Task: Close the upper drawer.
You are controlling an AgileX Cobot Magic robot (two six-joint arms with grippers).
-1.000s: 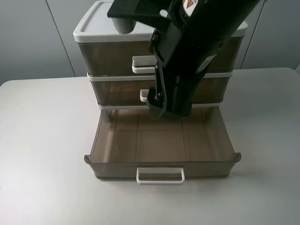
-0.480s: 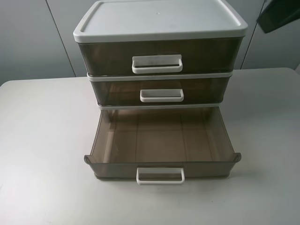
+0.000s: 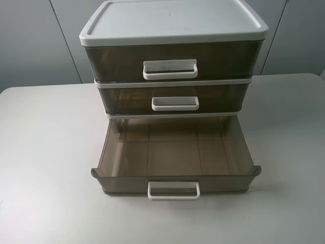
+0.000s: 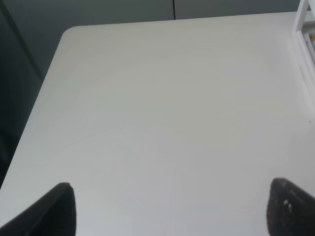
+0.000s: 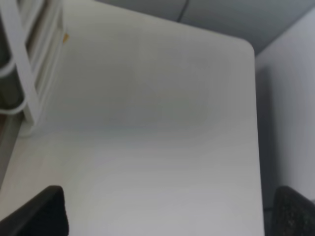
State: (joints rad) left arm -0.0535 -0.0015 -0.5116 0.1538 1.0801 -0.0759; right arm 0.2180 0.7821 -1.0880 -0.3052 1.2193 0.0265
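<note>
The upper drawer point(image 3: 172, 61) is the top one of a three-drawer cabinet, smoky brown with a wide white loop handle point(image 3: 170, 69). Its front sits flush with the cabinet frame, pushed in. Neither gripper shows in the exterior high view. My left gripper point(image 4: 172, 211) is open and empty above bare table, with the cabinet's edge point(image 4: 306, 44) off to one side. My right gripper point(image 5: 167, 211) is open and empty above the table near the cabinet's side point(image 5: 24, 73).
The middle drawer point(image 3: 172, 99) is pushed in. The bottom drawer point(image 3: 175, 152) is pulled far out towards the table's front and is empty, its handle point(image 3: 173, 190) near the front edge. The white table point(image 3: 45, 152) carries the cabinet with its white lid point(image 3: 172, 20).
The black arm that stood in front of the cabinet a second ago has withdrawn up and to the right, out of the exterior high view. The drawers have not moved.
</note>
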